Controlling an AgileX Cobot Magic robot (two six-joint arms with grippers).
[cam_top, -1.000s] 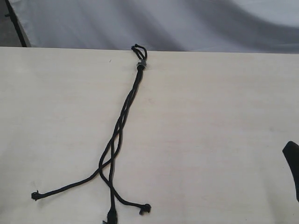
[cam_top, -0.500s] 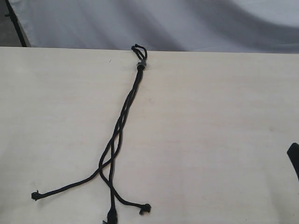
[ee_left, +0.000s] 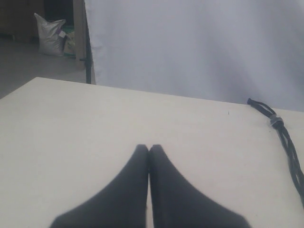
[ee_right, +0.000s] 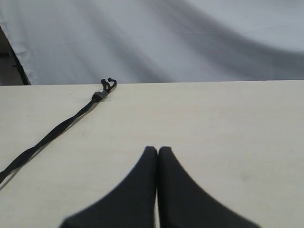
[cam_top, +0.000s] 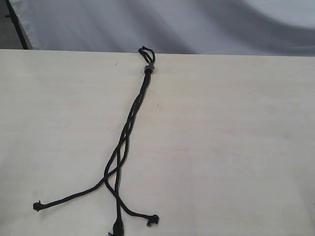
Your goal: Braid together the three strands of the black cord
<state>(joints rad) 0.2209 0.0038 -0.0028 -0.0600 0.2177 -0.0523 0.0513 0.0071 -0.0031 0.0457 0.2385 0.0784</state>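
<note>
The black cord (cam_top: 132,118) lies on the pale table, its grey band (cam_top: 148,69) and short loops at the far edge. Its upper part is twisted together; lower down the three strands (cam_top: 118,167) spread apart, with knotted tips at the left (cam_top: 37,206), bottom (cam_top: 117,228) and right (cam_top: 153,220). Neither gripper shows in the exterior view. My left gripper (ee_left: 149,148) is shut and holds nothing, with the cord (ee_left: 285,137) well off to its side. My right gripper (ee_right: 157,150) is also shut on nothing, away from the cord (ee_right: 61,126).
The pale wooden table (cam_top: 231,147) ends at a far edge against a grey-white cloth backdrop (cam_top: 197,24). A dark pole (cam_top: 17,27) stands at the far left corner. A grey sack (ee_left: 50,34) sits on the floor beyond the table.
The black arm part at the right edge of the exterior view has slid out of the picture. The cord has not moved.
</note>
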